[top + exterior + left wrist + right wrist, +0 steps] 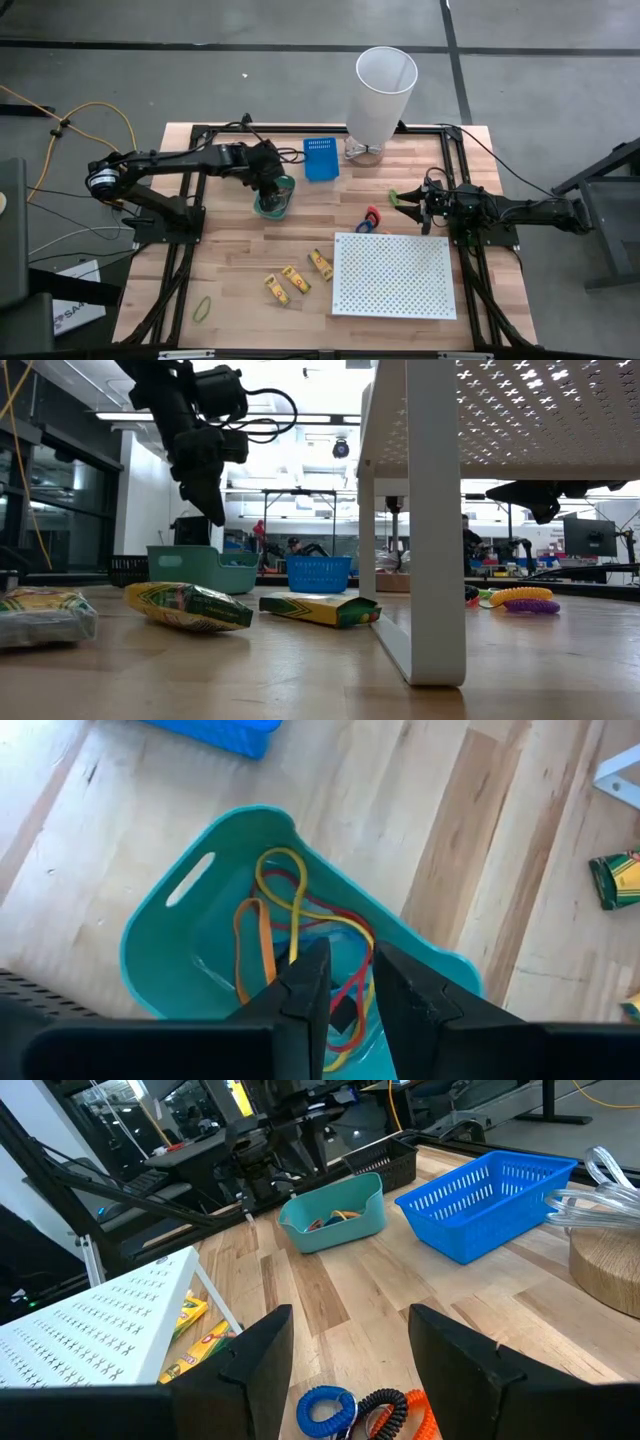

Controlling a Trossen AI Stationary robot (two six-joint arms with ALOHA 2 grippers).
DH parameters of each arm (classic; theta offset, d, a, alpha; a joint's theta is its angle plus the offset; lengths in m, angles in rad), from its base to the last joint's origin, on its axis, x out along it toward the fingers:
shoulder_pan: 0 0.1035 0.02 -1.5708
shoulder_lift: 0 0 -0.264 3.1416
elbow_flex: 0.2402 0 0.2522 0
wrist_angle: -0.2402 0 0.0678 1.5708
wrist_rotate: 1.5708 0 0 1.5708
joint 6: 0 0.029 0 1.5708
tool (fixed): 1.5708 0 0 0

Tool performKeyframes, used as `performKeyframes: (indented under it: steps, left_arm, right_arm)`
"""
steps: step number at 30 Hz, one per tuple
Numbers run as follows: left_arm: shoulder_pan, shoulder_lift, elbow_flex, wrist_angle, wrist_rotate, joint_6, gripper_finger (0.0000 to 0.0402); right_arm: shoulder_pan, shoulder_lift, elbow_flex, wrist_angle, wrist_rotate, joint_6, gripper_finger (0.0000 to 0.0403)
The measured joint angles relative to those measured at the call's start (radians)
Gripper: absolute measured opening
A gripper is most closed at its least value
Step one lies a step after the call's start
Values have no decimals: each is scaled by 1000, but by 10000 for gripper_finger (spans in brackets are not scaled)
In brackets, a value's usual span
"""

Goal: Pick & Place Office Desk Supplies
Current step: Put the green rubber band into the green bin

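Note:
My left gripper (275, 185) hangs over the teal bin (273, 203), fingers pointing steeply down with a narrow gap and nothing between them (348, 970). Red, yellow and orange rubber bands (290, 925) lie on the bin's floor. Three yellow-and-green packs (296, 279) lie flat on the table's near part, and a yellow-green band (203, 309) lies near the front left corner. Coiled red and blue loops (370, 218) lie in front of my right gripper (408, 197), which waits at the table's right side, open and empty (350, 1350).
A blue mesh basket (320, 157) stands to the right of the teal bin and a little farther back. The tall white tapered bin (382, 95) stands at the far edge. The white perforated board (393, 275) stands on legs over the near right part, with a pack (320, 608) beside its leg (432, 530).

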Motion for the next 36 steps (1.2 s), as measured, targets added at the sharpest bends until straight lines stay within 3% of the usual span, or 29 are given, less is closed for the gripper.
performKeyframes:
  steps: [6, 15, 36]
  left_arm:
    - [-98, -6, 0, -36, 3, -41, 75]
    - [-357, -6, 0, -50, 4, -203, 74]
    - [-934, -6, 0, -99, -188, -938, 74]
  right_arm:
    - [0, 0, 0, 0, 0, 0, 188]
    - [0, 0, 0, 0, 0, 0, 188]
    - [0, 0, 0, 0, 0, 0, 188]
